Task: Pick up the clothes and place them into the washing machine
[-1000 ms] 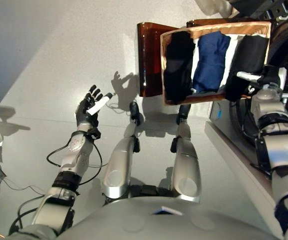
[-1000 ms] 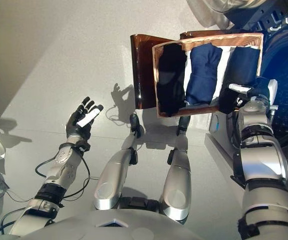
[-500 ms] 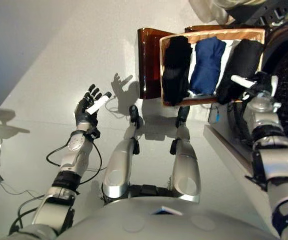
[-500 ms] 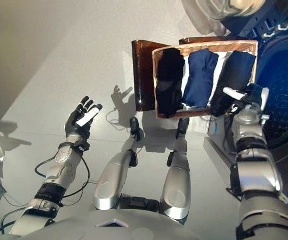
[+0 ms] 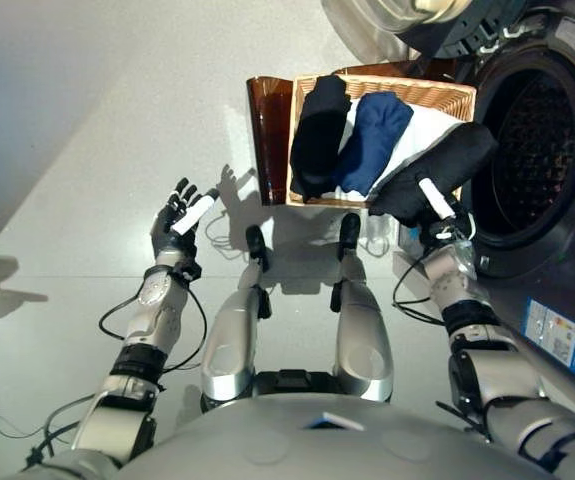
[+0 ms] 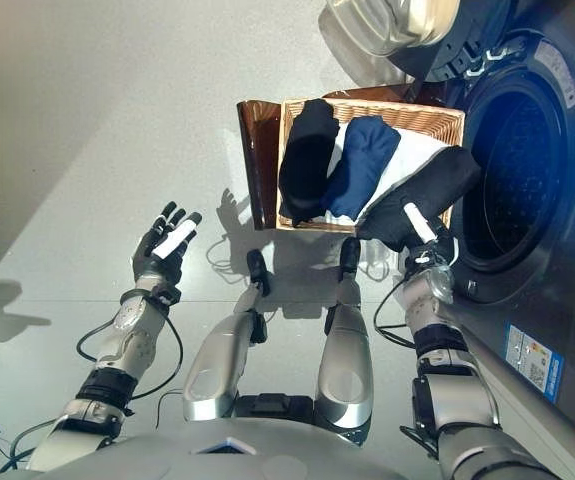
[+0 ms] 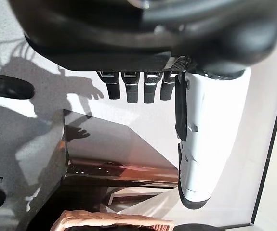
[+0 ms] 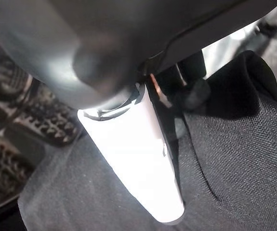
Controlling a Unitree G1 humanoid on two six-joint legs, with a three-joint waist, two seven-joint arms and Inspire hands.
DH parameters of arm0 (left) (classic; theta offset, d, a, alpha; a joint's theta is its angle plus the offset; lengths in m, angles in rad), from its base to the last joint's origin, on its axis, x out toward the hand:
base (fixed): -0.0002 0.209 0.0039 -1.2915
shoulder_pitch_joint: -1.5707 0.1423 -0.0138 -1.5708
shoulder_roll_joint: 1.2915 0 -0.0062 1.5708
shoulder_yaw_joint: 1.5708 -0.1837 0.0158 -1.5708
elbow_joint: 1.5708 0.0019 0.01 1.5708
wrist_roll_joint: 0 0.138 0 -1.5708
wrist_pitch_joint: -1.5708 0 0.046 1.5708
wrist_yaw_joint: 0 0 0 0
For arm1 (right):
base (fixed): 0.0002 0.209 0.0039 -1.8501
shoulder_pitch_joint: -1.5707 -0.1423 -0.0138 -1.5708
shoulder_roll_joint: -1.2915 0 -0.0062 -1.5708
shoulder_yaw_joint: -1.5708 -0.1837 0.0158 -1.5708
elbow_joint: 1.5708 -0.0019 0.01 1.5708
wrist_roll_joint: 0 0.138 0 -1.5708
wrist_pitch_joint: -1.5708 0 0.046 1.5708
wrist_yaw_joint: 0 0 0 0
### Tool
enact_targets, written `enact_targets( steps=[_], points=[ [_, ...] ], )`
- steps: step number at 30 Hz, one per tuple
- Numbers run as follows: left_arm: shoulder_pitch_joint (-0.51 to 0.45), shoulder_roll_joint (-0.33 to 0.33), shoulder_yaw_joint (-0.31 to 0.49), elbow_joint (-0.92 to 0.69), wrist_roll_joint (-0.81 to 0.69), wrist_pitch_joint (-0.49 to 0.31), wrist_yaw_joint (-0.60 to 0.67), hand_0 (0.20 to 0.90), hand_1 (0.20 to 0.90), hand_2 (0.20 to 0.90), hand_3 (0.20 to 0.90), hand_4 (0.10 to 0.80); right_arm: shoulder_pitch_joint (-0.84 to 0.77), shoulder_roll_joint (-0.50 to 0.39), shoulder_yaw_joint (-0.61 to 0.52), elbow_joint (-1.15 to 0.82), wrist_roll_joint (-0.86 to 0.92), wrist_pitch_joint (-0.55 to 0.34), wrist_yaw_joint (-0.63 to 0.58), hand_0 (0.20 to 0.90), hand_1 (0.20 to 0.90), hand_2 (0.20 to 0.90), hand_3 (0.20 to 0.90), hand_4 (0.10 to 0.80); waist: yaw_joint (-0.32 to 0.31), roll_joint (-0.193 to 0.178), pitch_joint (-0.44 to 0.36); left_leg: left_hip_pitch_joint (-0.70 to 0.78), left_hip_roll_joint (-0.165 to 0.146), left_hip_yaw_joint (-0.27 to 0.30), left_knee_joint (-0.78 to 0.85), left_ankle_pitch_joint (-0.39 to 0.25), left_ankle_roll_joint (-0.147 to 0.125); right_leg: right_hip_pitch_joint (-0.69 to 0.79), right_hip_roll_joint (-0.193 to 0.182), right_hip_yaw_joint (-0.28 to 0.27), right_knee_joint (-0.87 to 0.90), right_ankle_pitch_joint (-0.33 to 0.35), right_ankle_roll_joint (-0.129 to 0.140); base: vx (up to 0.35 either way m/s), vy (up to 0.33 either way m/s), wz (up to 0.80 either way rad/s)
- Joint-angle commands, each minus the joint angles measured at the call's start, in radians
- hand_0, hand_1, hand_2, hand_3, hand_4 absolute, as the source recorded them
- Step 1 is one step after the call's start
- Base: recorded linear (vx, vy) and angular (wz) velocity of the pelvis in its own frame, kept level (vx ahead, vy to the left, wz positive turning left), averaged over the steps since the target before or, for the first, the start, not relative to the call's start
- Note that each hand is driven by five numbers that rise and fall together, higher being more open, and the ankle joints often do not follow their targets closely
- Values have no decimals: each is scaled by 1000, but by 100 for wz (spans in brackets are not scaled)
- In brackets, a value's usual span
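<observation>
The right hand (image 5: 439, 222) pinches a black garment (image 5: 437, 172) with thumb and fingers, beside the washing machine (image 5: 532, 150) opening. Trailing cloth could snag the basket (image 5: 407, 92) rim. The left hand (image 5: 180, 215) hangs open, empty.

The right robot hand (image 8: 143, 96) fills the view, its white-covered thumb (image 8: 133, 163) lying across black cloth (image 8: 234, 159). Beside it shows the perforated washing machine drum (image 8: 13, 125).

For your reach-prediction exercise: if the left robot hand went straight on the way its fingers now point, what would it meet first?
Probably nothing soon: the open left robot hand points over bare grey floor, left of the dark brown glossy stand; depth is unclear.
</observation>
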Motion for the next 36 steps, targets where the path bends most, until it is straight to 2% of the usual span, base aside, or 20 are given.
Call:
enact_targets(
  steps=[1,5,10,17,31,36],
  points=[
    [4,39,12,-6,-11,-62,10,900,900,900,900,800,-44,-13,-19,-16,20,-81,18,200,200,200,200,300,24,-16,-52,-5,18,-35,24,-6,-95,26,-66,5,99,-128,55,0,0,0],
    [5,37,10,-11,-4,-64,17,900,900,900,900,800,-45,-13,-8,-64,4,-93,8,200,200,200,200,300,22,-5,-49,-5,18,-30,6,3,-97,15,-62,10,98,-128,55,13,-2,1],
    [0,22,-3,1,-22,-68,18,900,900,900,900,800,-67,49,-74,-59,220,-158,46,200,200,200,200,300,21,5,-53,2,15,-25,-1,-4,-98,20,-64,11,86,-128,59,20,2,-1],
    [0,11,-26,0,-48,-71,8,900,900,900,900,800,-99,71,-136,-56,384,-205,77,200,200,200,200,300,22,19,-65,20,16,-21,-2,-13,-100,33,-64,19,81,-135,58,28,6,-4],
    [4,21,-42,-12,-35,-69,-3,900,900,900,900,800,-122,1,-180,-44,380,-225,48,200,200,200,200,300,20,24,-76,29,16,-15,-4,-14,-101,35,-65,22,82,-133,57,3,-2,-2],
    [5,29,-38,-11,-23,-70,-5,900,900,900,900,800,-110,-41,-132,-3,260,-168,24,200,200,200,200,300,22,23,-74,30,15,-13,-2,-16,-100,34,-65,24,87,-134,56,0,0,0]
  ],
)
